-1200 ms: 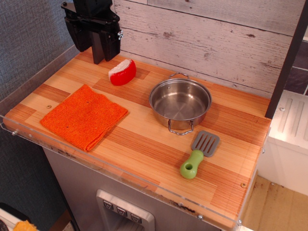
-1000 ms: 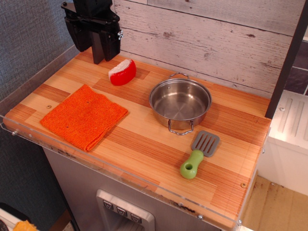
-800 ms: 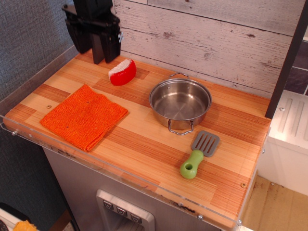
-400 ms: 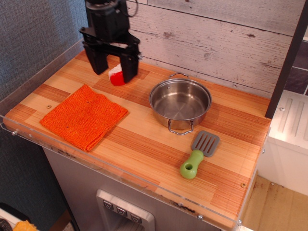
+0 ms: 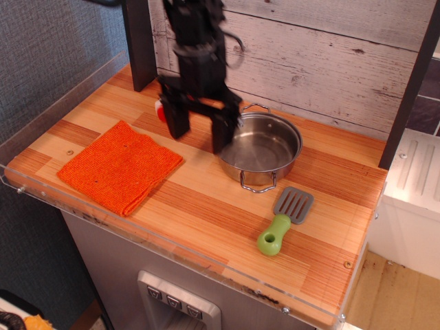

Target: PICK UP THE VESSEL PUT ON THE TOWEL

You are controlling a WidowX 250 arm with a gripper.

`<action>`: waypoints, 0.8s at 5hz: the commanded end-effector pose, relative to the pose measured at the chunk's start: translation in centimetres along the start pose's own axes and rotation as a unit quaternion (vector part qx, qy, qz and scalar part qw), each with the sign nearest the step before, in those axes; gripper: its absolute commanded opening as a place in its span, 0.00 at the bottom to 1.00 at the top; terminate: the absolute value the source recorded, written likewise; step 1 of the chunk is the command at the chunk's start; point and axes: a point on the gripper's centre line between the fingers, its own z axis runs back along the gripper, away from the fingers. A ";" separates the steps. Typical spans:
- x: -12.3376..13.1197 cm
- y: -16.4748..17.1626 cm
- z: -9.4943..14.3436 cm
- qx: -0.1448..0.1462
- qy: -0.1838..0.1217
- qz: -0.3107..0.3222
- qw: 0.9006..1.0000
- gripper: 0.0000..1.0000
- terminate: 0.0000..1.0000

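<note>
Your gripper (image 5: 199, 132) hangs spread wide and empty, seemingly just off the steel pot's (image 5: 258, 147) left rim, though contact is hard to judge. Nothing is lifted yet. The pot sits shiny, shallow, two wire loop handles, mid-desk toward the back edge; the orange towel (image 5: 119, 166) lies bare near the left edge.

We count one pot (image 5: 265, 146), right of the frame's centre, with two wire loop handles. We count one orange towel (image 5: 119, 166) at the left of the frame. We see one spatula (image 5: 284, 220) at the lower right, and one small red-and-white wedge (image 5: 159, 110), mostly hidden behind the arm at the upper middle. One claw (image 5: 199, 128) shows, with two dark fingers (image 5: 175, 118). That makes four loose things on the one wooden surface (image 5: 206, 199).
</note>
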 end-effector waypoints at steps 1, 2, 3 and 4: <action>1.9 -1.3 -1.0 0.015 -0.005 -0.004 1.000 1.00 0.00; 2.1 -1.7 -1.0 0.016 -0.014 -0.006 1.000 0.00 0.00; 2.2 -1.9 -0.3 0.012 -0.021 -0.016 1.000 0.00 0.00; 2.2 -1.9 0.5 0.014 -0.030 -0.014 0.999 0.00 0.00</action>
